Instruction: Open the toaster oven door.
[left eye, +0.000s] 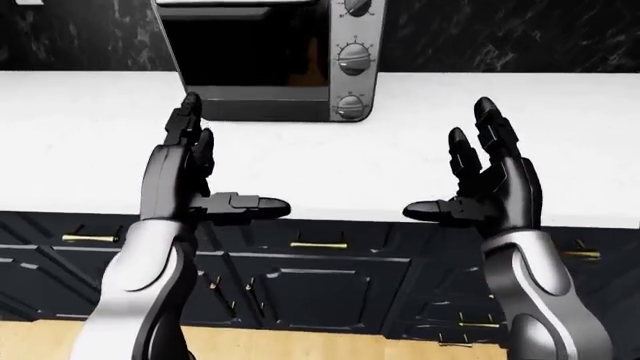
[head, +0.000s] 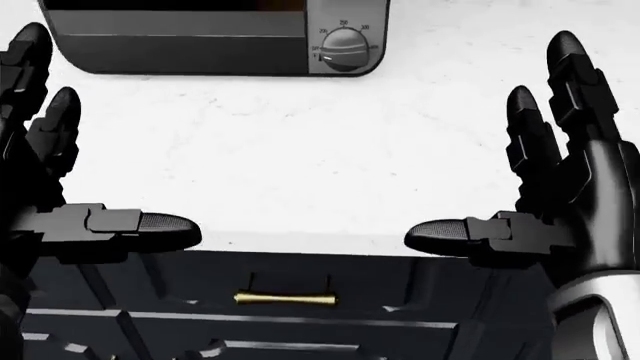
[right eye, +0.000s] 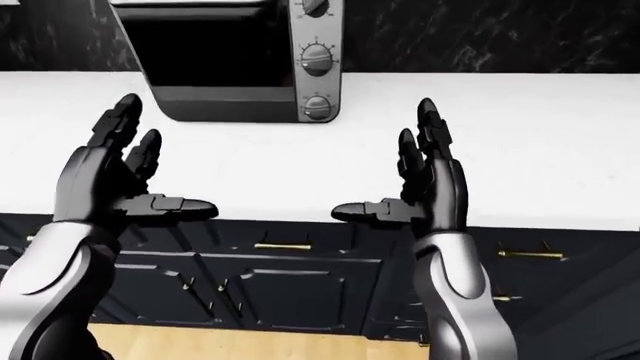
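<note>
nearest the camera, the left hand (left eye: 195, 176) has its two upper fingers (left eye: 186, 120) raised and slightly apart, its thumb (left eye: 250, 205) stuck out sideways toward frame centre; the fingers are spread and hold nothing. the right hand (left eye: 490, 180) mirrors it at the right of the left-eye view: fingers (left eye: 490, 124) pointing up, thumb (left eye: 435, 211) reaching toward the left, palm turned inward, nothing between them. the two thumbs point at each other with a wide gap between. both hands hang over the near edge of the white countertop (left eye: 400, 157), grey forearms (left eye: 530, 285) running down to the bottom corners of the frame.

under the counter edge, in the lower part of the views, sit dark cabinet drawers (head: 300, 330) with brass handles (head: 286, 298), and a strip of wooden floor (left eye: 300, 343) along the bottom.

the toaster oven (left eye: 270, 60) stands on the countertop at the top centre-left of the left-eye view, against a dark marbled wall (left eye: 500, 34). its dark glass door (left eye: 245, 49) looks closed, with silver knobs (left eye: 352, 58) stacked down its right side. neither hand touches it; the left fingertips overlap its lower left corner in the picture.
</note>
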